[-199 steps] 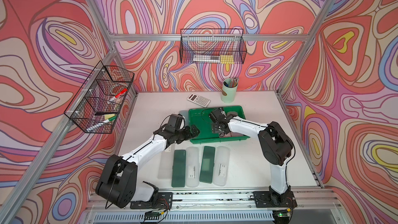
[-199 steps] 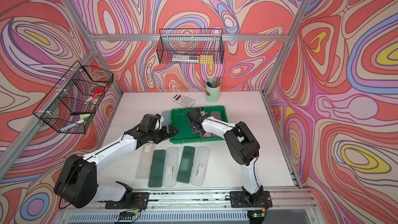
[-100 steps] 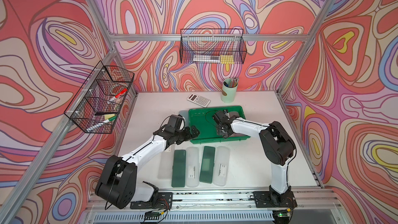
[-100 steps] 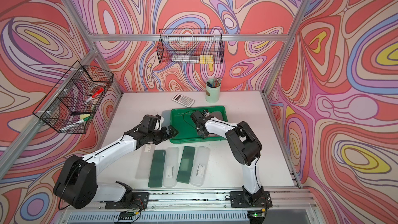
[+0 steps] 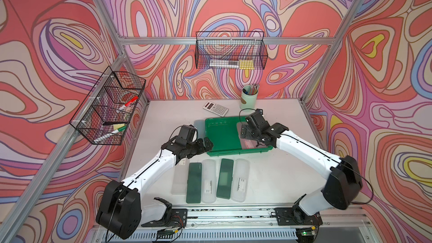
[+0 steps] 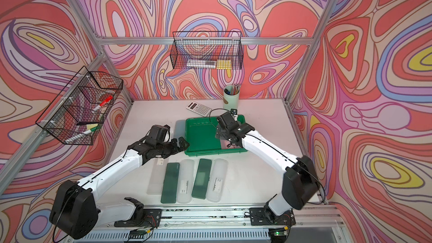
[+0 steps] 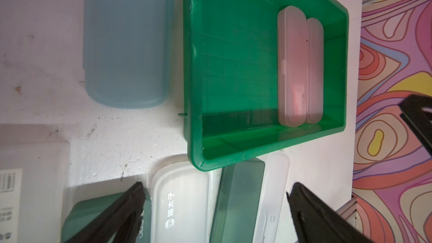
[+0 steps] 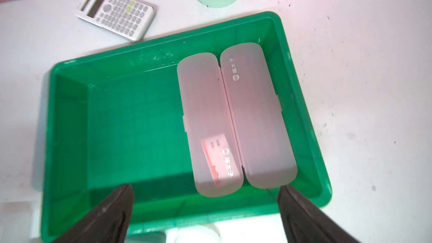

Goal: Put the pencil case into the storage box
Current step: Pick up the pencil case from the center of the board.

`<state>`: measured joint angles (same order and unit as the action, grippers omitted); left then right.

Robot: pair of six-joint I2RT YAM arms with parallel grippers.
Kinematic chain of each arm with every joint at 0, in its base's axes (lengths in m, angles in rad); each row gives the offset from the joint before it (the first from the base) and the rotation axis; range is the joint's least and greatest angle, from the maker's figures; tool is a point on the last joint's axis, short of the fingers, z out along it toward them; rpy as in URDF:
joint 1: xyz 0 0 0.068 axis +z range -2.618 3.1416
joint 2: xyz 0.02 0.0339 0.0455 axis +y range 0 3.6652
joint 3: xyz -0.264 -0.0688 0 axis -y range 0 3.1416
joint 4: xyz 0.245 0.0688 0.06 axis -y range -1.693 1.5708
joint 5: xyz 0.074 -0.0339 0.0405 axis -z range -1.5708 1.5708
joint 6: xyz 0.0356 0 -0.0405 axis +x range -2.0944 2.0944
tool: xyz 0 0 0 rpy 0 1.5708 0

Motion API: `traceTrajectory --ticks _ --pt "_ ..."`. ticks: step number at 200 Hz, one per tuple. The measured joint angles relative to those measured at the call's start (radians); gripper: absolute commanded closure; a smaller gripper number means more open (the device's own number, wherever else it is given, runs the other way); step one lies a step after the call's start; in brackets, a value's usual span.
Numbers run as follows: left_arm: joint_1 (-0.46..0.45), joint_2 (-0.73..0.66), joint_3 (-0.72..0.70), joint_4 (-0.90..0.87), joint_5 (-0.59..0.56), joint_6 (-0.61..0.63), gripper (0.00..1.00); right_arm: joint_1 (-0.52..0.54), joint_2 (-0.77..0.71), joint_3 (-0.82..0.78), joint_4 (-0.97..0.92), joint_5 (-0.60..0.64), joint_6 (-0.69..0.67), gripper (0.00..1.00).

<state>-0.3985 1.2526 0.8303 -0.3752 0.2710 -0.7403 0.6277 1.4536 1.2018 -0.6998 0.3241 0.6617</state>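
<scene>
While pink case [image 8: 205,104] is lying in box [image 8: 67,125], right gripper [image 8: 204,189] is hovering above, jaws wide; left gripper [image 7: 217,184] is gaping too.

You have the right gripper [image 6: 224,137] over the storage box [image 6: 201,136], with a pale pencil case [image 6: 225,147] lying inside under it. Your left gripper [image 6: 182,144] sits just beside the box's left rim; five more cases [image 6: 185,181] line the bench [image 6: 257,160].
</scene>
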Motion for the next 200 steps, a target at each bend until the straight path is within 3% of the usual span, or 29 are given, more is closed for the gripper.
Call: traceTrajectory --ticks 30,60,111,200 --pt "-0.002 -0.044 -0.004 -0.022 -0.014 -0.013 0.01 0.087 -0.175 -0.195 -0.029 -0.051 0.101 0.02" --pt "-0.017 -0.101 -0.054 -0.028 -0.025 -0.035 0.01 0.247 -0.214 -0.337 -0.016 -0.083 0.211 0.02" --pt "-0.040 -0.172 -0.134 -0.060 -0.024 -0.055 0.01 0.476 -0.120 -0.420 0.084 -0.113 0.370 0.02" --pt "-0.042 -0.247 -0.147 -0.104 -0.013 -0.064 0.01 0.599 0.027 -0.404 0.070 -0.075 0.506 0.02"
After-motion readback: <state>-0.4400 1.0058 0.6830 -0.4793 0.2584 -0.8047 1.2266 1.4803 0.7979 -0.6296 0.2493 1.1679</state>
